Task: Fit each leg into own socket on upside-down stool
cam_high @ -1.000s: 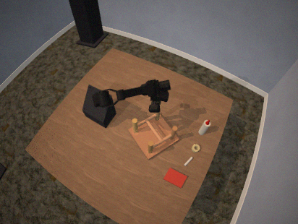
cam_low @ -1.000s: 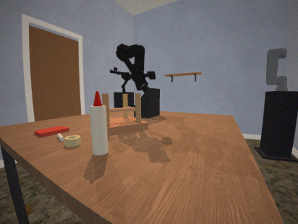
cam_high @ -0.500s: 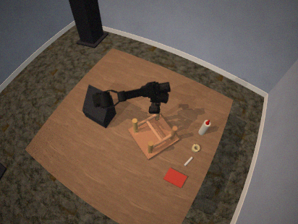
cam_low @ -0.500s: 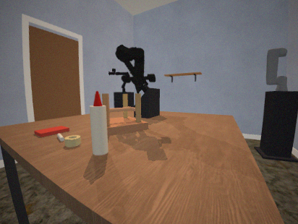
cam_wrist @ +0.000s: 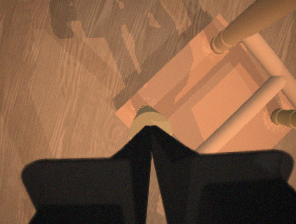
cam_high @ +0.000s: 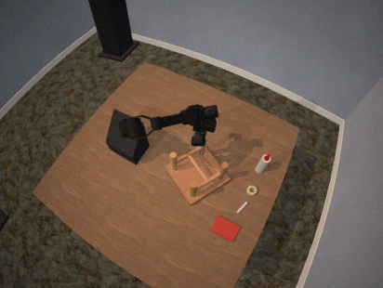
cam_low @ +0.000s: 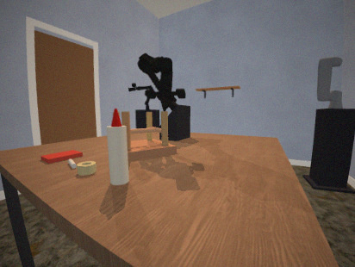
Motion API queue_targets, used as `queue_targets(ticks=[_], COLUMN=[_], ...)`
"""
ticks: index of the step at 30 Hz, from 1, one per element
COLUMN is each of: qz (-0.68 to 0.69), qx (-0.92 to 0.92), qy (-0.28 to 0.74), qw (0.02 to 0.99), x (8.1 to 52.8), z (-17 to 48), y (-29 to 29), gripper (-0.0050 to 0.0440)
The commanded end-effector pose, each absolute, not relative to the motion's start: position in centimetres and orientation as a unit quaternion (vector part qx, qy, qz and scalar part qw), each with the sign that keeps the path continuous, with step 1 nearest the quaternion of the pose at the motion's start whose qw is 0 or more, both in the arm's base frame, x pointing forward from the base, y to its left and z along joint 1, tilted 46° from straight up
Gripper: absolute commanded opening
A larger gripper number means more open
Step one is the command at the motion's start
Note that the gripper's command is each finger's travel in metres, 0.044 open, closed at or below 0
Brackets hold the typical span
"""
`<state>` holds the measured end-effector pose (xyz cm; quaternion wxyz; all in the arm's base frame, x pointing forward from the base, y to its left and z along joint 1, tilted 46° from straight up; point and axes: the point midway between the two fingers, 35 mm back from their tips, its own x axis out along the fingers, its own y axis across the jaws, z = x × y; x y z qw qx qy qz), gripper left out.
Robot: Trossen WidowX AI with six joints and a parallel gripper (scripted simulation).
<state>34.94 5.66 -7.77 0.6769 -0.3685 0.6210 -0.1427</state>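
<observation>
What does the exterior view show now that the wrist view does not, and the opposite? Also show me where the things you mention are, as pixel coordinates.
Only the exterior view: the white bottle with a red tip (cam_low: 118, 155), the tape roll (cam_low: 87, 169), the red block (cam_low: 61, 156), the brown door (cam_low: 65, 88) and the wall shelf (cam_low: 218, 89).

Only the wrist view: the closed gripper fingers close up, their tips in front of the top end of one leg (cam_wrist: 150, 120).

Both: the upturned seat (cam_low: 152, 150) (cam_wrist: 175, 75), legs standing on it, and part of the wooden table (cam_low: 241, 189) (cam_wrist: 60, 120).

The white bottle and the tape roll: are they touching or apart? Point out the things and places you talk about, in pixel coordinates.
Apart: the top view shows bare tabletop between bottle (cam_high: 261, 165) (cam_low: 118, 157) and roll (cam_high: 248, 191) (cam_low: 86, 170).
</observation>
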Motion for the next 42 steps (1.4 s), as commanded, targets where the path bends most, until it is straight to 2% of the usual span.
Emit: queue_targets(ticks=[1, 42], qz=[-0.146, -0.140], qx=[-0.362, -0.369], qy=[0.630, 0.619], qw=[0.671, 0.680], x=[34.7, 35.2], z=[-8.9, -6.1], y=[4.4, 7.5], gripper=[0.0000, 0.0000])
